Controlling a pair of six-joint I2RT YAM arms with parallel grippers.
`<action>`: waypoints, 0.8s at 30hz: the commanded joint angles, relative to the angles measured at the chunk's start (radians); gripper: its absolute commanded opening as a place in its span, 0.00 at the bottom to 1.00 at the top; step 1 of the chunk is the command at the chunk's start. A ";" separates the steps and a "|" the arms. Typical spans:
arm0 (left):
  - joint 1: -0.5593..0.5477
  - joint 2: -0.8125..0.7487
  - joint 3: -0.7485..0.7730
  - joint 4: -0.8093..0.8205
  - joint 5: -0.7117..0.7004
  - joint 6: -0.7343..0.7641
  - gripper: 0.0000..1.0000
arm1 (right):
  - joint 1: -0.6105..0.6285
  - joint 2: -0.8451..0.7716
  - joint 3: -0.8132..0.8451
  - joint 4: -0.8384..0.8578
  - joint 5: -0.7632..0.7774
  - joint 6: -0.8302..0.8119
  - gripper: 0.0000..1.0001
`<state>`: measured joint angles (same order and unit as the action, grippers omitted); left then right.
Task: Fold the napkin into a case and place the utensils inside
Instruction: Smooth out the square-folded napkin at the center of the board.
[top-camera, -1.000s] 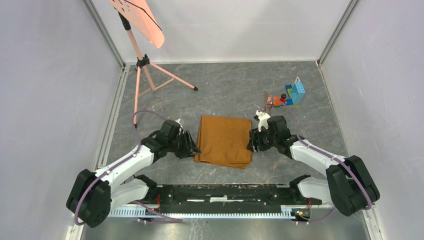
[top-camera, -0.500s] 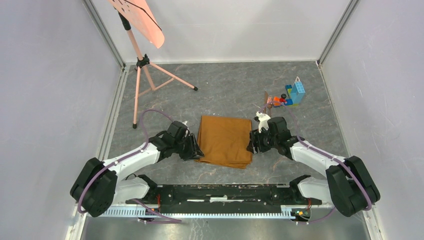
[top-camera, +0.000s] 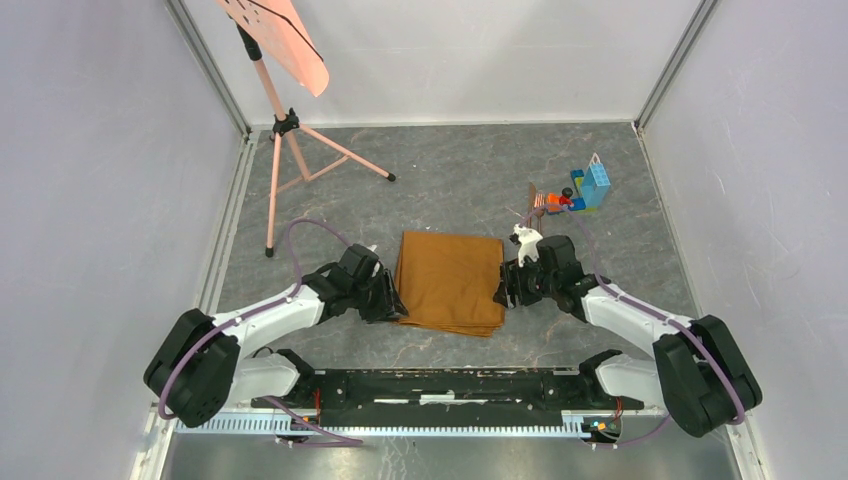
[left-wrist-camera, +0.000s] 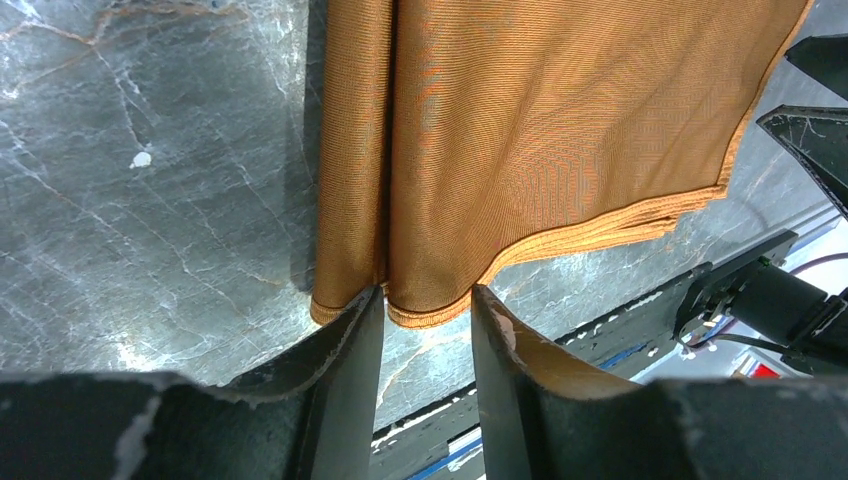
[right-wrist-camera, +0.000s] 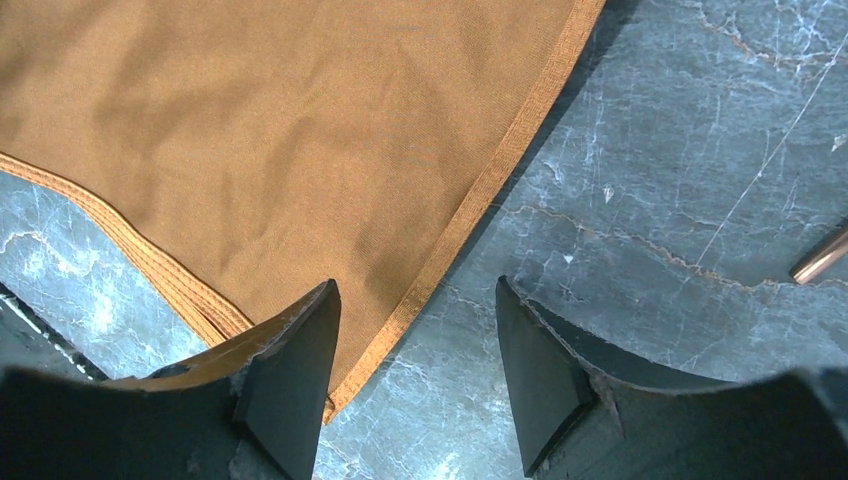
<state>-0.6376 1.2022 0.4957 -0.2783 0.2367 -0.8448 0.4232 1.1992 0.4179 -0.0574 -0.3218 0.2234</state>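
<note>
The napkin (top-camera: 450, 282) is an orange-brown cloth lying folded into a layered rectangle on the grey marble table between my arms. My left gripper (top-camera: 393, 302) is open at its near-left corner. In the left wrist view the hemmed corner fold (left-wrist-camera: 425, 310) sits at the tips of the open left gripper (left-wrist-camera: 427, 300). My right gripper (top-camera: 503, 288) is open at the napkin's right edge. In the right wrist view the hem (right-wrist-camera: 480, 190) runs between the fingers of the right gripper (right-wrist-camera: 415, 290). The dark reddish-brown utensils (top-camera: 538, 203) lie behind the right gripper, and one tip (right-wrist-camera: 820, 258) shows in the right wrist view.
A pile of colourful toy bricks (top-camera: 588, 188) sits just right of the utensils. A salmon-pink sheet on a tripod stand (top-camera: 285, 125) is at the back left. Grey walls enclose the table. The black base rail (top-camera: 440, 385) runs along the near edge.
My left gripper has moved down and slightly nearer, up to the napkin's near-left corner. The right gripper has barely shifted. The napkin has not moved.
</note>
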 joint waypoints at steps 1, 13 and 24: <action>-0.009 0.000 -0.007 0.007 -0.033 0.004 0.46 | -0.004 -0.028 -0.025 -0.024 -0.008 0.009 0.66; -0.010 -0.010 -0.008 -0.002 -0.048 0.013 0.44 | -0.002 -0.131 -0.208 -0.017 -0.097 0.398 0.58; -0.011 -0.008 -0.023 0.018 -0.051 0.015 0.28 | 0.000 -0.253 -0.300 -0.094 -0.024 0.635 0.52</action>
<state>-0.6430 1.2037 0.4824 -0.2871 0.2100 -0.8440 0.4187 0.9466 0.1730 0.0288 -0.4122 0.7773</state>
